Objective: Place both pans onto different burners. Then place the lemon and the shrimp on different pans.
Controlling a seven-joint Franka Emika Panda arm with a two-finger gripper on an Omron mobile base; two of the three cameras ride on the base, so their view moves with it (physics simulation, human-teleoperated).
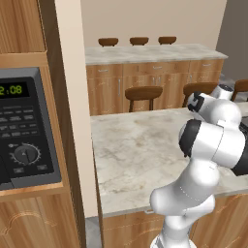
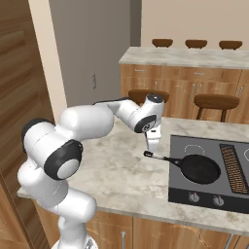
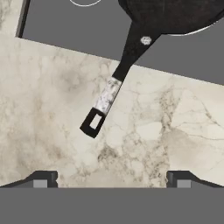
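Black and round, one pan (image 2: 200, 168) sits on a white-ringed burner (image 3: 192, 29) of the dark glass cooktop (image 2: 194, 189), its long thin handle (image 3: 107, 97) reaching off the glass over the marble counter (image 2: 116, 170) toward the hand. Just above that handle's far end hangs the gripper (image 2: 153, 144), pointing down with its jaws spread wide and nothing between them. Seen from the hand, both fingertips (image 3: 41, 179) stand well apart and clear of the handle, which lies ahead of them, slanting up to the pan.

marble counter (image 1: 140, 150), microwave (image 1: 24, 128), stools (image 1: 143, 93)
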